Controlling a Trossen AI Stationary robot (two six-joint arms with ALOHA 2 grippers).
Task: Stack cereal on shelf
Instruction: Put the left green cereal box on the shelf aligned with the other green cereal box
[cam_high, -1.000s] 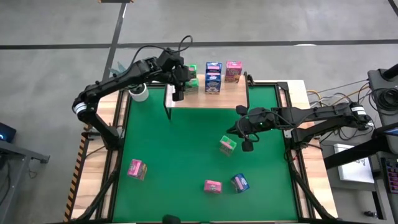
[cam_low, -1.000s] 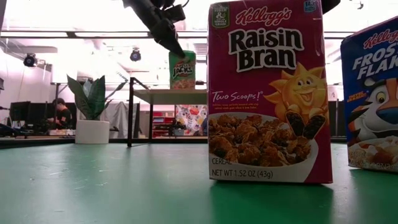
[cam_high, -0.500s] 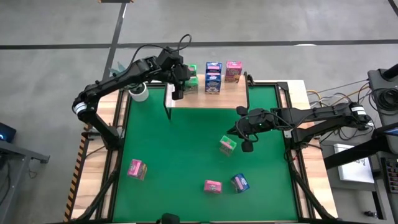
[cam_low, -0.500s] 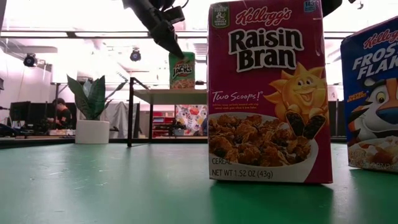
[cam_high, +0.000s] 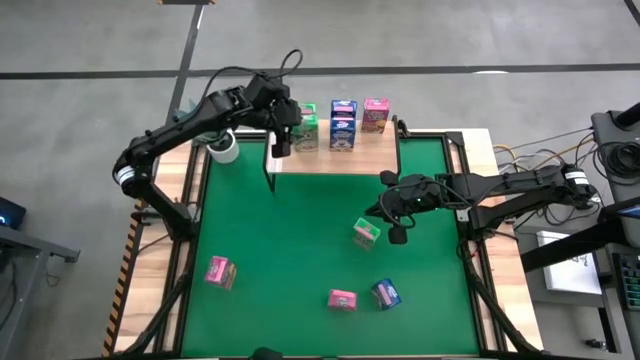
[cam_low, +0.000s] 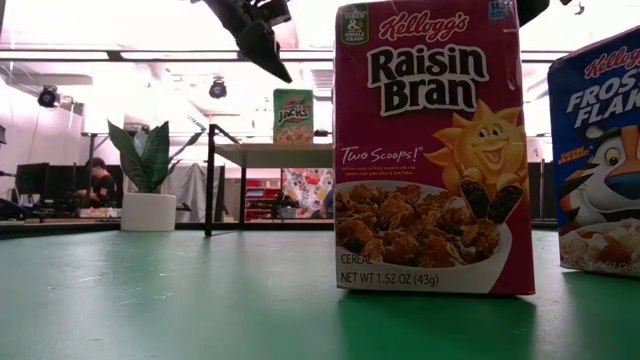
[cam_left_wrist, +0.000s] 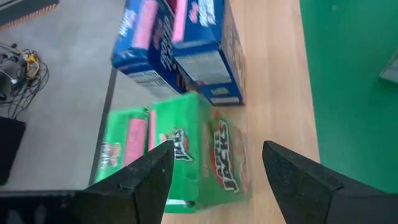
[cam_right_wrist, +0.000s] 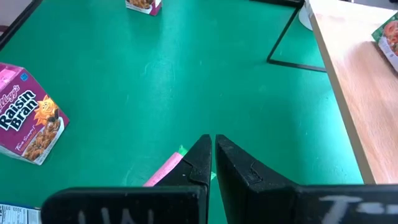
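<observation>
Left pincer (cam_high: 278, 146) now spread, lifting off green cereal box (cam_high: 309, 125) at shelf's (cam_high: 330, 157) 10 o'clock; placement done.

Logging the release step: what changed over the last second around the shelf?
The left tool opened, let go of the green Apple Jacks box on the shelf and rose clear of it. The box stands upright on the plank. The right tool stayed shut over the green table; the loose boxes did not move.

A robotics lab: concrete floor (cam_high: 90, 40); loose cables (cam_high: 530, 152); a person at monitors (cam_low: 98, 183).
</observation>
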